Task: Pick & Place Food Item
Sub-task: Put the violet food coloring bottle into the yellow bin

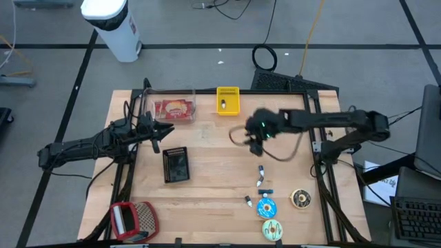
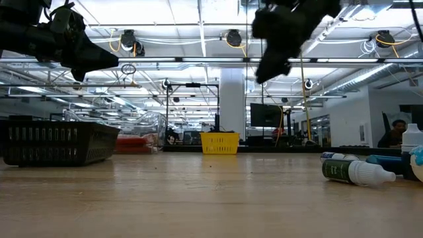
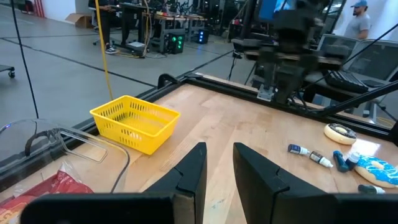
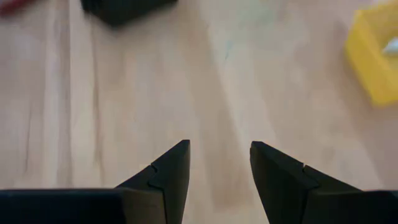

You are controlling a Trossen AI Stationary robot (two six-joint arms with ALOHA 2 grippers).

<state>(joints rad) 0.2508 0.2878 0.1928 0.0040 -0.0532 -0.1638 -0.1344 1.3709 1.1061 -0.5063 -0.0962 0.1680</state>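
High view: right gripper (image 1: 260,133) hangs above bare wood at frame centre, holding nothing; the food, a blue-iced doughnut (image 1: 267,207), a chocolate-topped doughnut (image 1: 300,199) and a pale green one (image 1: 272,229), lies well apart at lower right, so it should travel there before descending. Low view: only dropper bottles (image 2: 350,170) are clear at right. Wrist views: left gripper (image 3: 219,169) fingers narrowly parted, empty, facing the yellow mesh basket (image 3: 135,122); right fingers (image 4: 166,174) apart over bare table.

Matt wood table (image 1: 213,172), yellow plastic basket (image 1: 228,100)
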